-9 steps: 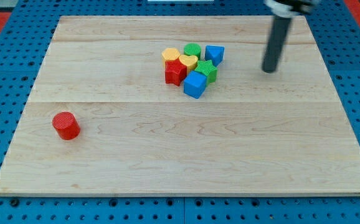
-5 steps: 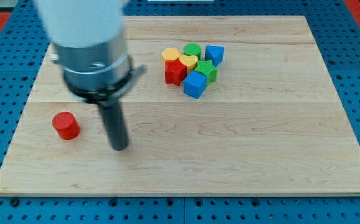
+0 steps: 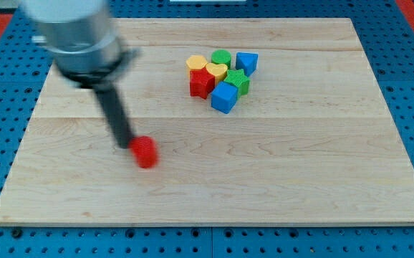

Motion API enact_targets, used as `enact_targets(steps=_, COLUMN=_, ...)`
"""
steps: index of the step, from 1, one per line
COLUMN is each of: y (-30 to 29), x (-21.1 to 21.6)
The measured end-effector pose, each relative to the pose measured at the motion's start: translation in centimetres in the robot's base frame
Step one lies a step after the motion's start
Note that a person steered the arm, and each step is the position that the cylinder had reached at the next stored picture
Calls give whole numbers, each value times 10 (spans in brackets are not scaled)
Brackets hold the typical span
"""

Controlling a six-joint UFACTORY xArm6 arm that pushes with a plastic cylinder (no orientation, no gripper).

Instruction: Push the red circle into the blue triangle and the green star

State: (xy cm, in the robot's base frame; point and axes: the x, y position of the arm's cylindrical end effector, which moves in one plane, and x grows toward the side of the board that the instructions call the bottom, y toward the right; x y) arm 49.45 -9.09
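Our arm comes in from the board's top-left corner, its blurred grey housing over that corner and the dark rod slanting down toward the view's right. We carry no gripper, so there are no jaws to be apart or together; the rod simply ends in my tip point(image 3: 124, 145), which rests on the wooden board point(image 3: 314, 179) left of centre, touching the left side of the red circle point(image 3: 145, 153). That red circle sits nearer the bottom edge than the top, and looks slightly motion-blurred.

Well apart from it, toward the top edge and right of centre, the other blocks are packed together: the blue triangle point(image 3: 246, 61) at the cluster's upper right, the green star point(image 3: 238, 81) just below it, a blue cube point(image 3: 224, 97) at the bottom, a red block point(image 3: 201, 82), two yellow blocks point(image 3: 196, 62) and a green block point(image 3: 221, 57).
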Motion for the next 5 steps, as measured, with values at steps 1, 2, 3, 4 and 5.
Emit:
enact_targets(steps=1, y=-41, x=4)
enact_targets(steps=2, y=-58, x=26)
enact_targets(steps=3, y=-30, x=42)
enact_targets(steps=4, y=48, x=30)
enact_targets(steps=5, y=109, x=15)
